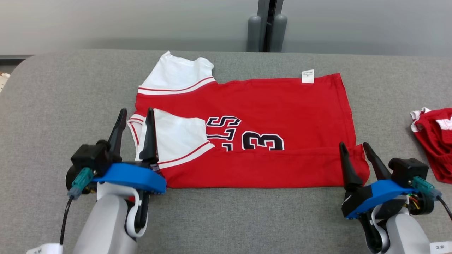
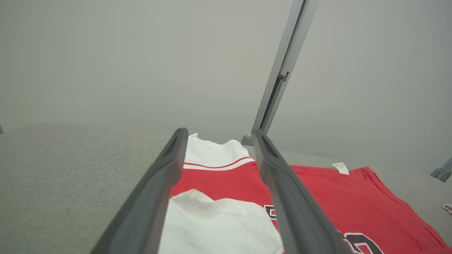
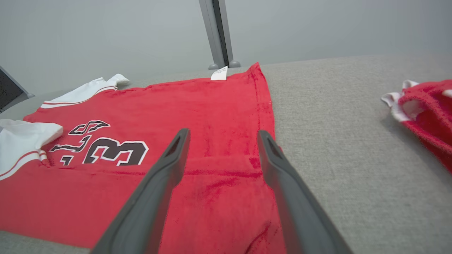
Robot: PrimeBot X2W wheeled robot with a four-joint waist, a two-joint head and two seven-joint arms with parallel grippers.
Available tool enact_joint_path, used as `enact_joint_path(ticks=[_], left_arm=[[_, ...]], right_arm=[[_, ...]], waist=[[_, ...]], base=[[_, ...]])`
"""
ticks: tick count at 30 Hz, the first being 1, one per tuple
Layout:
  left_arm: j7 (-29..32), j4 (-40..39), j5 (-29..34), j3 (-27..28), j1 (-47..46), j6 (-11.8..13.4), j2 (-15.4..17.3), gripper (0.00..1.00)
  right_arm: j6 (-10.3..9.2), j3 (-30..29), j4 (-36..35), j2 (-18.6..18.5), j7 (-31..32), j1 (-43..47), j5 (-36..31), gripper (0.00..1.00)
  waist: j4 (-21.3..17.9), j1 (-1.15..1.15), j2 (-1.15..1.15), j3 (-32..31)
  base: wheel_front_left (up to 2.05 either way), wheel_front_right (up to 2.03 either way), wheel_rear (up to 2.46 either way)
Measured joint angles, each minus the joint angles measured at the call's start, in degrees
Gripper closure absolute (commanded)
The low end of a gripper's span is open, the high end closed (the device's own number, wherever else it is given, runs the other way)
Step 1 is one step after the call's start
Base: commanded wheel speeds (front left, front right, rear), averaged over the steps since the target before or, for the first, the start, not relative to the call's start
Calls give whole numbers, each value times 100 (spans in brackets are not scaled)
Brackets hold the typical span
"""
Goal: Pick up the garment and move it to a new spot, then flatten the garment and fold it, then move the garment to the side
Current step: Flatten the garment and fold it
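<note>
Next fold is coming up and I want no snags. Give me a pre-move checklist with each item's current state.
1. Jaws of the left gripper open: ok.
2. Jaws of the right gripper open: ok.
3. The red jersey flat on the grey table, near edge folded over: ok.
4. The near sleeve tucked onto the body: ok. The far sleeve sticking out: not ok.
5. The second red garment apart from the jersey: ok.
6. Either gripper touching cloth: no.

Red jersey (image 1: 268,106) (white sleeves, number 3) flat, near edge folded over lengthwise
</note>
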Motion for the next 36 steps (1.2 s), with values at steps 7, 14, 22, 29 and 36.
enact_joint_path(ticks=[7,14,22,29,36], left_arm=[[0,62,-25,242,732,-85,31,0],[661,265,-374,324,1319,-44,92,0],[1655,535,-943,453,1444,171,-26,0],[1788,620,-1188,490,1282,140,-60,89],[1382,536,-1183,483,1150,66,-85,100]], right_arm=[[0,-276,-336,0,-149,306,-302,0],[0,-424,-732,-2,76,765,-478,0],[0,-293,-1044,-1,370,896,-472,0],[0,-321,-1058,-1,616,910,-491,0],[0,-498,-638,-1,742,875,-378,0]], waist=[[41,-1,0,-294],[84,-2,0,-528],[13,-2,0,-405],[-59,-1,0,-266],[6,-1,0,-227]], base=[[0,0,0],[0,0,0],[0,0,0],[0,0,0],[0,0,0]])
